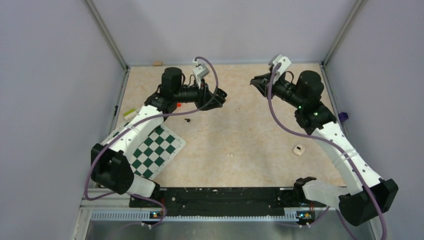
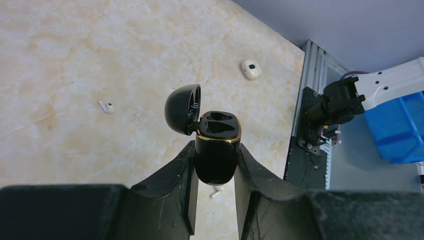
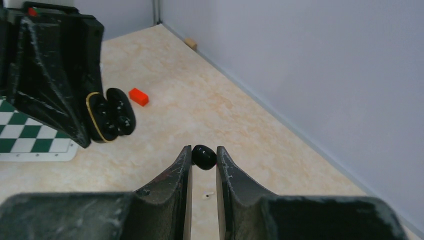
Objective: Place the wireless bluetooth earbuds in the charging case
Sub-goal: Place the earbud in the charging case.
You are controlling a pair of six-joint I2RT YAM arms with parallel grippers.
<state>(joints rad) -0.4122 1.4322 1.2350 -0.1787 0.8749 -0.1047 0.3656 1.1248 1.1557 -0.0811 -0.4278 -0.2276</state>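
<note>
My left gripper [image 2: 215,148] is shut on a glossy black charging case [image 2: 216,165] with a gold rim. Its lid [image 2: 183,109] is swung open and two empty wells show. The case is held above the table at the back left [image 1: 220,98] and also shows in the right wrist view [image 3: 109,118]. My right gripper [image 3: 203,152] is shut on a tiny glossy black earbud [image 3: 204,158] at its fingertips. It hovers at the back right [image 1: 256,83], apart from the case. Another tiny black piece [image 1: 187,120] lies on the table under the left arm.
A small cream-white rounded box [image 1: 298,149] lies at the right, also seen from the left wrist [image 2: 250,69]. A red block [image 3: 138,96] lies near the chequered mat [image 1: 156,150]. Small white earbuds [image 1: 230,155] lie mid-table. Walls stand close behind.
</note>
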